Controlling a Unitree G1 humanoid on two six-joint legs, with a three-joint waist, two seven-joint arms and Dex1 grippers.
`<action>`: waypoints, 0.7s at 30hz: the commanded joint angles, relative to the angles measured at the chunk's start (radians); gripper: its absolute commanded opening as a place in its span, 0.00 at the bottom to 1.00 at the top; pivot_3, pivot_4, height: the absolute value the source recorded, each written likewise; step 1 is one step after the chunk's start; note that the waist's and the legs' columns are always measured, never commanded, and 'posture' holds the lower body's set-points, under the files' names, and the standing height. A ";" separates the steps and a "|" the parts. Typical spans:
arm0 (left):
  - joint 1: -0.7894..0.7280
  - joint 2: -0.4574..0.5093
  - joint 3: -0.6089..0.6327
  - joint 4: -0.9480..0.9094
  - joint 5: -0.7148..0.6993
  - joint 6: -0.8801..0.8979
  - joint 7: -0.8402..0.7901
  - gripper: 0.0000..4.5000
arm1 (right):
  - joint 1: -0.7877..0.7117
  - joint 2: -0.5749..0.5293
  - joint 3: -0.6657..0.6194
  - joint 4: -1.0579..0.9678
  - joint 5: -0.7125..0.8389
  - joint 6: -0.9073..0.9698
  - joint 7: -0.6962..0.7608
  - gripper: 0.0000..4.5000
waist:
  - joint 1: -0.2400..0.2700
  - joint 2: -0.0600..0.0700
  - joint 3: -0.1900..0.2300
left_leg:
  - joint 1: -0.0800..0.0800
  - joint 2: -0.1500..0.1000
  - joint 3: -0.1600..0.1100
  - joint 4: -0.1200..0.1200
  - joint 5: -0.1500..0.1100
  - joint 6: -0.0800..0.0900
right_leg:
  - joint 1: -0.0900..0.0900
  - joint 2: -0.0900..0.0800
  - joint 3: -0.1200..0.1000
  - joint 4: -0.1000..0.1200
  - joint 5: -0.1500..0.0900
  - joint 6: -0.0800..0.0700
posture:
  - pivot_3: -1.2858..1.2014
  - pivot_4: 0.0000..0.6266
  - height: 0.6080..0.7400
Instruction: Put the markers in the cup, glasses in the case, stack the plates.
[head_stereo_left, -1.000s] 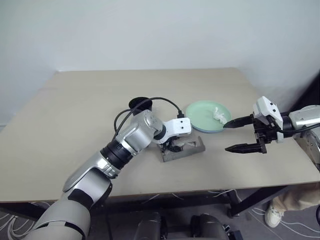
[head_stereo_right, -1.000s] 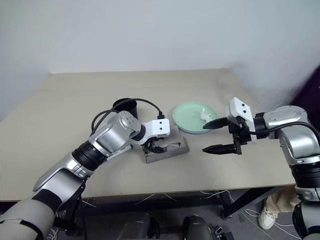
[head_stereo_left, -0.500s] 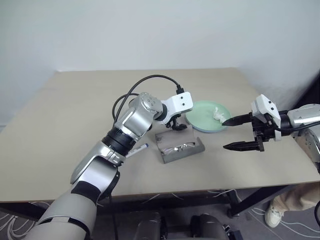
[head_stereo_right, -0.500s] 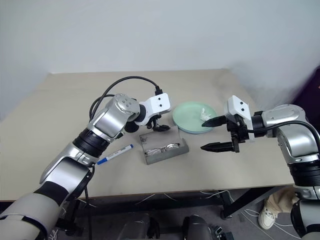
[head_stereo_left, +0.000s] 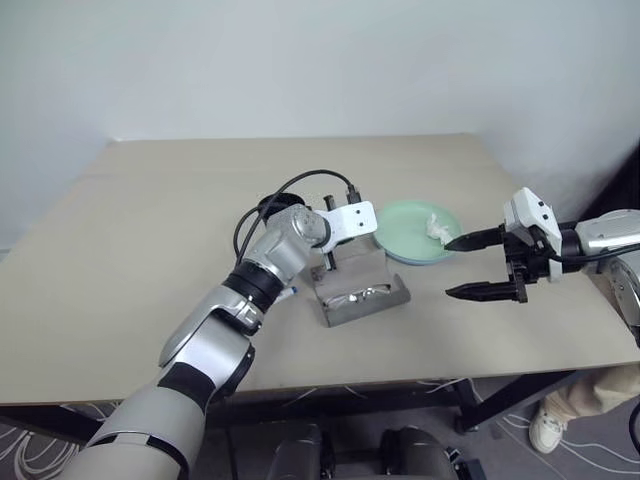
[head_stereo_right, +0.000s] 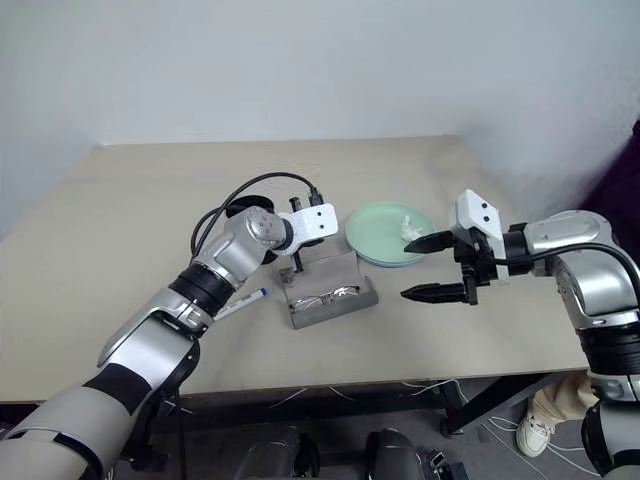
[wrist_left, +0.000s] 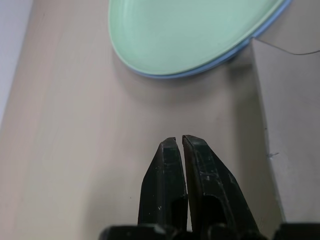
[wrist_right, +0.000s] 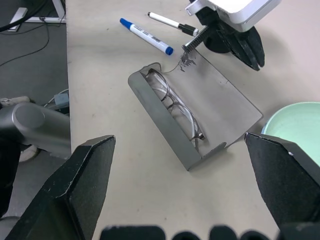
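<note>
Now lifted out of the case (wrist_right: 197, 115) and pinched shut on nothing, left gripper (wrist_left: 179, 145) hovering at the rear edge of the raised lid, pointing forward and down toward the plates (wrist_left: 185, 37). Resting inside the open grey case near the table's (head_stereo_left: 150, 220) middle, glasses (wrist_right: 176, 107) lying lengthwise in the tray. Sitting just left of the case, blue-capped marker (wrist_right: 145, 36) and, beside it, black-capped marker (wrist_right: 172, 23), both flat on the table. Standing behind the left wrist, largely hidden by it, black cup (head_stereo_left: 275, 205). Lying just right of the case, mint plate stacked on the blue one, only a thin blue rim peeking out beneath. Sitting on the green plate's far right side, crumpled tissue (head_stereo_left: 436, 227). Hanging well to the right of the case, right gripper (head_stereo_left: 472, 265), fingers spread wide and empty, pointing left across the table near the plates' front edge.
</note>
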 joint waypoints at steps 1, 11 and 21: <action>0.022 0.015 -0.023 -0.073 0.032 -0.017 -0.053 0.00 | -0.008 -0.008 -0.040 -0.030 0.026 0.000 -0.004 1.00 | 0.000 0.000 0.000 | 0.000 0.000 0.000 0.000 0.000 0.000 | 0.000 0.000 0.000 0.000 0.000 0.000 | 0.52 0.00 0.72; 0.152 0.086 -0.049 -0.315 0.039 0.045 -0.243 0.00 | -0.019 -0.001 -0.032 -0.028 0.026 -0.007 -0.008 1.00 | 0.000 0.001 -0.001 | 0.000 0.000 -0.001 0.001 0.000 0.001 | 0.001 0.000 -0.001 0.000 0.000 0.000 | 0.52 0.00 0.72; 0.222 0.120 -0.034 -0.507 0.030 0.129 -0.332 0.00 | -0.022 0.001 -0.024 -0.016 0.020 -0.019 0.002 1.00 | 0.000 0.001 -0.001 | 0.000 0.001 -0.002 0.003 0.000 0.001 | 0.001 0.000 -0.002 0.000 0.000 0.000 | 0.52 0.00 0.72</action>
